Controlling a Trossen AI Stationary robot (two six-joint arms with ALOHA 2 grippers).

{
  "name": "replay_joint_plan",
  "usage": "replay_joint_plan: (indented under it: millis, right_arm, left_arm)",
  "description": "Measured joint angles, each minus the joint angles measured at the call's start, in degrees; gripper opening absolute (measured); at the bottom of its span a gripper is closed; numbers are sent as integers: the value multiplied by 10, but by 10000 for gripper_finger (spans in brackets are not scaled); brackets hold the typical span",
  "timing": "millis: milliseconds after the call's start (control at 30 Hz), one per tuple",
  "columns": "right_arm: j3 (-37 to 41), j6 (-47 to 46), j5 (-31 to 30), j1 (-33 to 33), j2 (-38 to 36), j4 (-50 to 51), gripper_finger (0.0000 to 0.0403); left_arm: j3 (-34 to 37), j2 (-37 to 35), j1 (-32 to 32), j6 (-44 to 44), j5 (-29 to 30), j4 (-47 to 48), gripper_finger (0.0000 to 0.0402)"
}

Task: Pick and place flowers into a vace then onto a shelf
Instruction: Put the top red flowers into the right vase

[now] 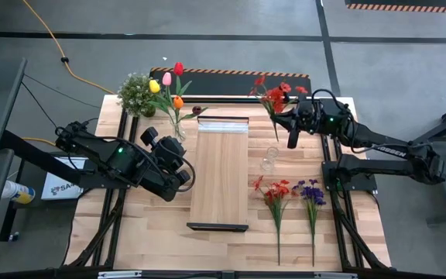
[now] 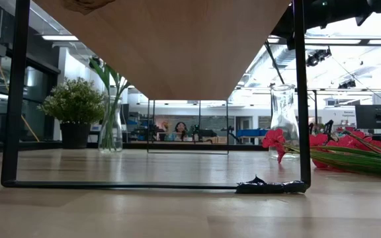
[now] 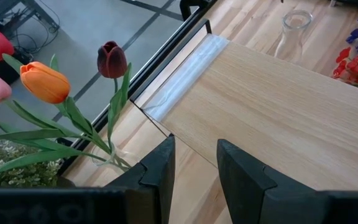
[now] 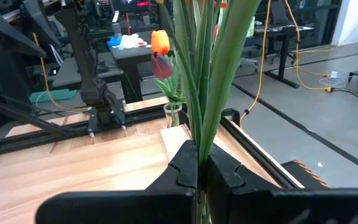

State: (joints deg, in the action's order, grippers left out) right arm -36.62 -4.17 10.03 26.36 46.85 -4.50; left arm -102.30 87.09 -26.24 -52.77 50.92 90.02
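Your right gripper [image 4: 199, 171] is clenched on the stems of a red spray [image 1: 273, 93], lifting it clear for the empty glass vase [image 1: 269, 159] just below. Beyond lies the shelf [image 1: 220, 174]. Your left gripper [image 3: 194, 168], part-open and empty, waits beside the tulips [image 3: 42, 81] already in their vase.

Empty vase [image 1: 269, 160] (shelf [image 1: 220, 174] beside) stands unobstructed from above.

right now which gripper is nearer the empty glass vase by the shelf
Right. The right gripper, shut on a red spray, hangs just beyond the empty vase; the left gripper waits across the shelf.
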Motion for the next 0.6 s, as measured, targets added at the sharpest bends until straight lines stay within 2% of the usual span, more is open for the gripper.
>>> replay_joint_plan:
  millis: [267,600]
  right_arm:
    - [0,-3,0,-6,0,54,0]
    - [0,16,0,-5,0,-18,0]
  left_arm:
    - [0,0,0,-2,-14,0,152]
    - [0,0,0,-2,-14,0,152]
